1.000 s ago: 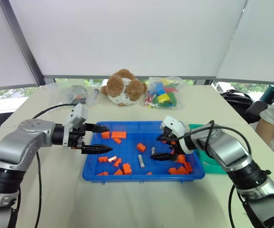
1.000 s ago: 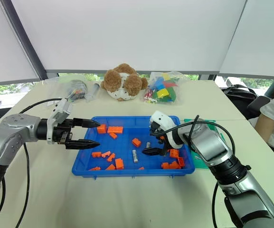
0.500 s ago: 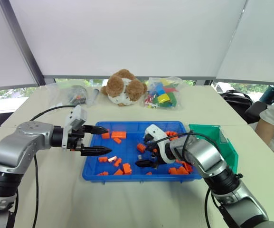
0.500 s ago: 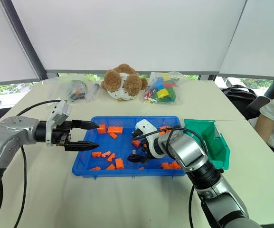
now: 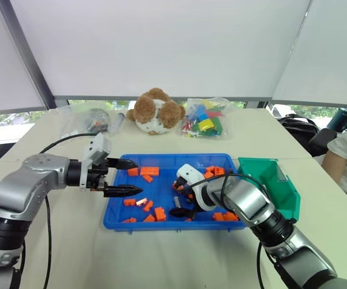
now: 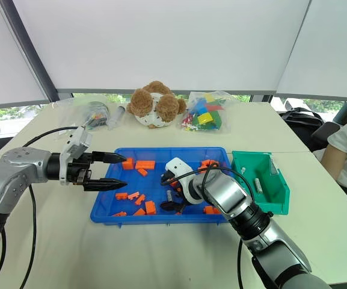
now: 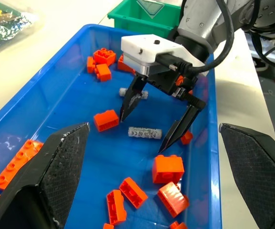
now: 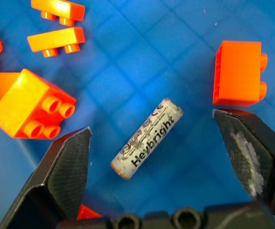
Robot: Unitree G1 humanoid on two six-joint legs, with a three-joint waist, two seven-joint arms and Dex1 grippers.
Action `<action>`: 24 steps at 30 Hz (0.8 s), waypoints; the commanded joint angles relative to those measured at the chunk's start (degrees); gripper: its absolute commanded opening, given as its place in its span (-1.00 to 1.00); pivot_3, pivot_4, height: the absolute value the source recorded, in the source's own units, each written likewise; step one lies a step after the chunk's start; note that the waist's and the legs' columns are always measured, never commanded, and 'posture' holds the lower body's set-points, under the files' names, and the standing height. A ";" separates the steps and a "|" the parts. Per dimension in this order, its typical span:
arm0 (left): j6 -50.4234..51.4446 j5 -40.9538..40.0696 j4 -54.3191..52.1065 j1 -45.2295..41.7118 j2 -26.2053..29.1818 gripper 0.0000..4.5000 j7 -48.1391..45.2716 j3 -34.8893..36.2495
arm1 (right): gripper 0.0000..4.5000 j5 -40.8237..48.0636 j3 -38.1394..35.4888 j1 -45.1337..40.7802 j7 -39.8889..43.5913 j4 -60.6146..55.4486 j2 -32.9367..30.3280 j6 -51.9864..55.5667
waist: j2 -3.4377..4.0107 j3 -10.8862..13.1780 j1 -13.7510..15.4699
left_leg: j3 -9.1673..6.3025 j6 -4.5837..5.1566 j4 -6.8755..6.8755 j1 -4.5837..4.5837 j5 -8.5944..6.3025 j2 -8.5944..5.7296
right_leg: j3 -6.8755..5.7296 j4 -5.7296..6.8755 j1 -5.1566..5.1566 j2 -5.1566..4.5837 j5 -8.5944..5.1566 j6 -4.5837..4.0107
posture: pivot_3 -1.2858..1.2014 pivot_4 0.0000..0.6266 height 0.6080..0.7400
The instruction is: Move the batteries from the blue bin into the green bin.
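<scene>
We find the right gripper (image 7: 159, 128) low inside the wide, shallow, bright blue plastic bin (image 5: 161, 224), its black fingers spread wide and empty, straddling a small silver-grey cylindrical battery (image 8: 147, 137) lying flat on the bin floor. A second battery (image 7: 133, 92) lies just behind it, and another rests in the small, deep, teal-green plastic bin (image 6: 279, 198) beside the blue one on the pale worktop (image 5: 173, 259). Orange toy bricks (image 8: 238, 72) lie close by. We advise centring the fingers across the cylinder's length before closing, keeping clear of the bricks. The left gripper (image 5: 123, 177) hovers wide and empty at the blue bin's other end.
</scene>
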 commanded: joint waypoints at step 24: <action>-0.77 -0.29 -1.01 -0.70 -0.57 1.00 0.78 0.95 | -0.98 0.50 -27.87 1.71 0.39 -3.36 -27.18 -1.68 | -0.01 0.00 0.24 | 0.00 0.01 -0.08 -0.11 -0.01 -0.01 | 0.00 -0.10 -0.09 -0.02 0.00 0.00 | 0.03 -0.52 0.89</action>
